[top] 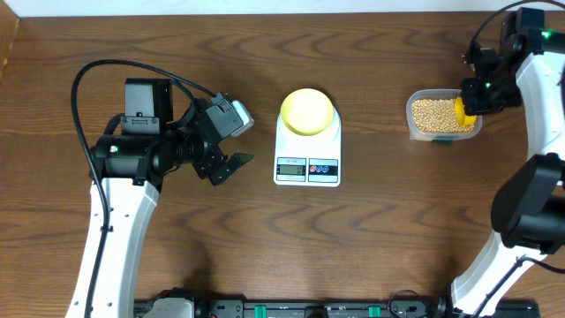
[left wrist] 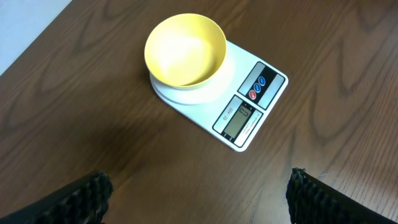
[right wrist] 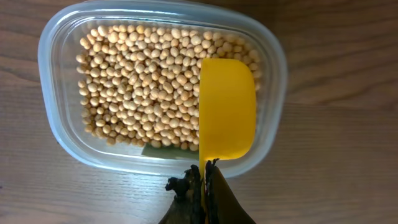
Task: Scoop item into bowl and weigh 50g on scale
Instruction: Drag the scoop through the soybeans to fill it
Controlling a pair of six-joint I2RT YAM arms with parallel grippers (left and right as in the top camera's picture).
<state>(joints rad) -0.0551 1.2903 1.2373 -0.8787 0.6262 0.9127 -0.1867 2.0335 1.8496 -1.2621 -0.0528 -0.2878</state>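
Observation:
The pale yellow-green bowl sits empty on the white scale; both also show in the left wrist view, bowl on scale. The tan beans fill a clear tub at the right; in the right wrist view the beans lie in the tub. My right gripper is shut on the handle of a yellow scoop, held over the tub's right side with its back up. My left gripper is open and empty, left of the scale.
Wooden table all round. The table's far edge runs along the top of the overhead view. My right arm stands along the right edge. The left arm base stands at the left.

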